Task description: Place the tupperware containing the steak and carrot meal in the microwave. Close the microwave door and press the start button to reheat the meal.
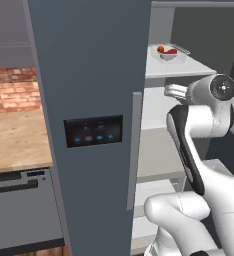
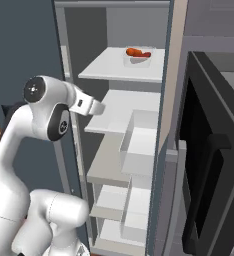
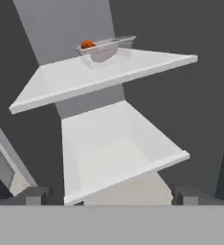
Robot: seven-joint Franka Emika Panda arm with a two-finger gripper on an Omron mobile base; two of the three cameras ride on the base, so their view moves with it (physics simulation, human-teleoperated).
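Observation:
The tupperware (image 1: 172, 55) (image 2: 138, 57) (image 3: 104, 49), a clear shallow tray, rests on the top shelf (image 3: 99, 74) inside the open fridge. Orange carrot and red steak pieces (image 1: 165, 50) (image 2: 136, 52) (image 3: 87, 44) lie in it. My gripper (image 3: 111, 196) is open, its two dark fingertips (image 3: 35, 194) wide apart with nothing between them. It points into the fridge from below and in front of that shelf, well short of the tray. The microwave door (image 2: 209, 160), black with a dark window, stands swung open to the right of the fridge. Most of the microwave behind it is hidden.
The blue-grey fridge door (image 1: 89, 100), with a lit panel (image 1: 93, 131), stands shut on the left, close to my arm. A second white shelf sits under the top shelf, with more shelves below. A wooden counter (image 1: 14, 140) and a brick wall lie further left.

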